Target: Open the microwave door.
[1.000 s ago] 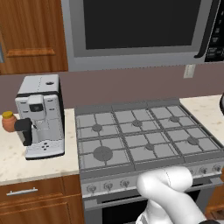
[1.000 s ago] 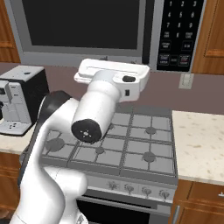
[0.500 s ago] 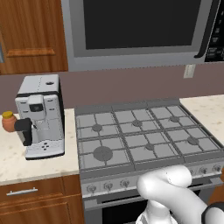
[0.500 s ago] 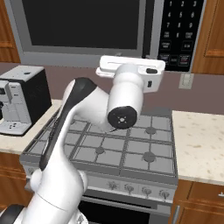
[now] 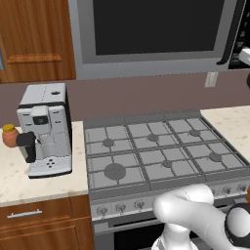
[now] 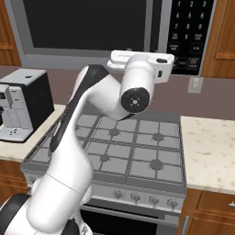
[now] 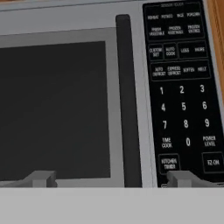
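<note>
The microwave door (image 5: 151, 29) is a grey-framed panel with a large dark glass window (image 7: 52, 109), mounted above the stove, and it is closed. Its long black bar handle (image 7: 127, 100) runs along the door's right side, next to the black keypad (image 7: 181, 87). My gripper (image 7: 113, 179) is open, its two fingertips (image 7: 41, 179) spread wide, with the handle between them in the hand view but still some way ahead. In the right base view the white hand (image 6: 142, 62) hovers in front of the handle's lower end and hides the fingers.
A gas stove (image 5: 156, 151) lies below the microwave. A white coffee machine (image 5: 44, 129) stands on the left counter (image 5: 14, 180). Brown wooden cabinets (image 5: 34, 39) flank the microwave, and a pale counter (image 6: 209, 151) and a wall outlet (image 6: 195, 85) are on the right.
The arm has swung the hand to the right and upward, closer to the microwave's handle and keypad. The door has stayed closed and the base has not moved.
</note>
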